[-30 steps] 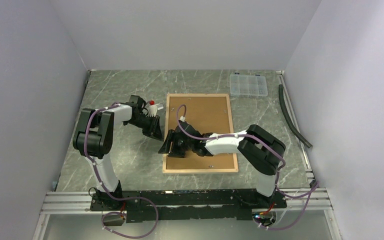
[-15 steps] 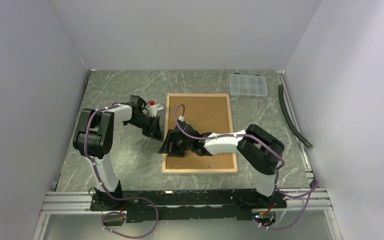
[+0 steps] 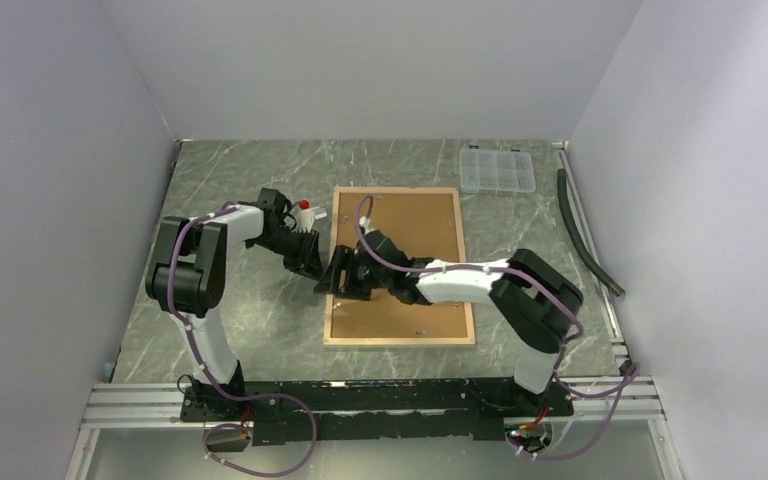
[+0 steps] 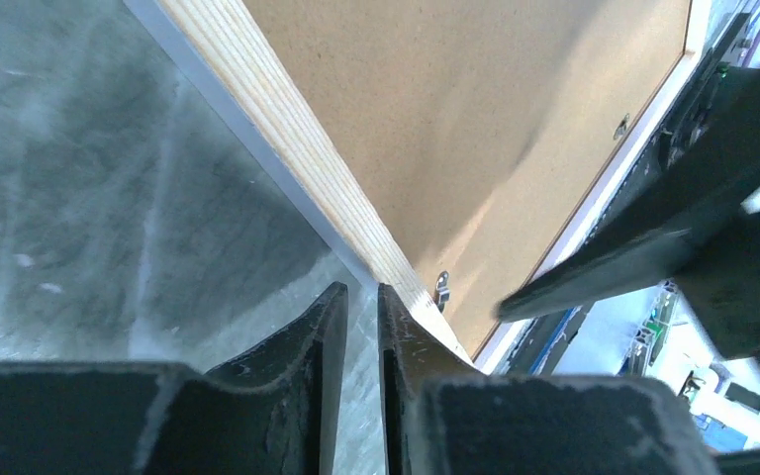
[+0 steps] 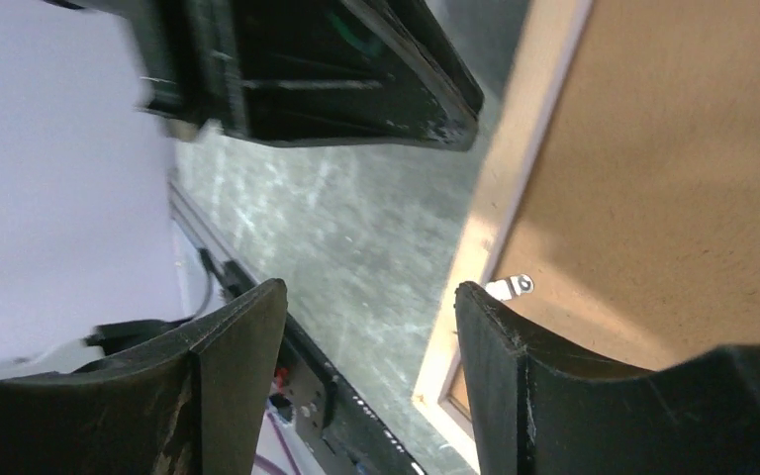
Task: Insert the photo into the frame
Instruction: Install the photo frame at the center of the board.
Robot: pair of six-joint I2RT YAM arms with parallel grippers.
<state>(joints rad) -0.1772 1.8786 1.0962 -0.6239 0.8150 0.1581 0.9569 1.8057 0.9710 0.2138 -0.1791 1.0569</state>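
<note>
The left arm reaches out and bends to the right, so the left gripper (image 3: 312,262) sits low, just beside the left side of the frame (image 3: 400,341). Its fingers (image 4: 327,317) are almost together, with only a thin slit and nothing in it. The right arm stretches left across the frame. The right gripper (image 5: 371,292) is wide apart over the left rail, near a small metal clip (image 5: 511,287). The frame lies flat on the table (image 3: 250,320), light wood back up, with the brown panel (image 3: 410,225) inside it
</note>
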